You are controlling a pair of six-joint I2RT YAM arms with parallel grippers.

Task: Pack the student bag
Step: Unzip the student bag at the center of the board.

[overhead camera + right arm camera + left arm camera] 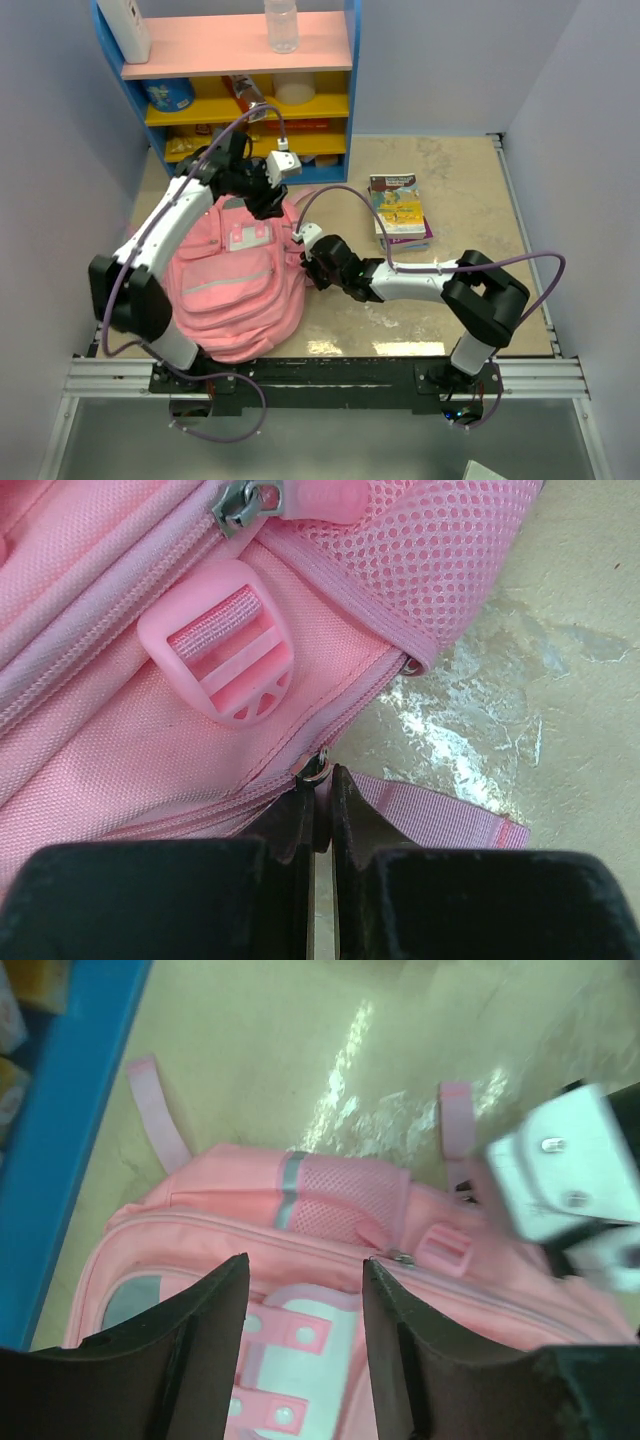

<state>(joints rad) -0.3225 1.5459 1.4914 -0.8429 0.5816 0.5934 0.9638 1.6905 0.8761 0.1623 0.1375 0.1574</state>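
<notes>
**Q:** Where is the student bag, and what does it look like?

**A:** The large, soft pink fabric student bag (235, 290) lies front face up on the left of a beige stone-patterned table (470, 200), between the two arms. It has stacked zip pockets and a grey-white patch (245, 236) near its top.

**Q:** What do the wrist cameras add?

**A:** The right wrist view gives detail too small to see from above. It shows a translucent pink plastic buckle (225, 650), a pink mesh side pocket (450, 560) and a woven pink strap (430, 815) lying on the table. A zip track beside the buckle is closed. The right gripper (322, 790) has its black fingers pressed together, tips against a small metal zip pull (313, 765) on the bag's side seam. Whether the pull is nipped between them I cannot tell. The left wrist view shows the left gripper (305, 1280) above the bag's top edge, fingers spread apart and holding nothing.

**Q:** And around the bag?

**A:** The overhead view shows most of this. To the right of the bag sits a small stack of colourful books (400, 210). Behind the bag stands a blue shelf unit (350, 90) with a pink top board and yellow shelves. A clear plastic bottle (281, 25) and a white object (125, 28) I cannot identify stand on top. A blue tub (168, 95) sits on a shelf among items too small to name.
</notes>
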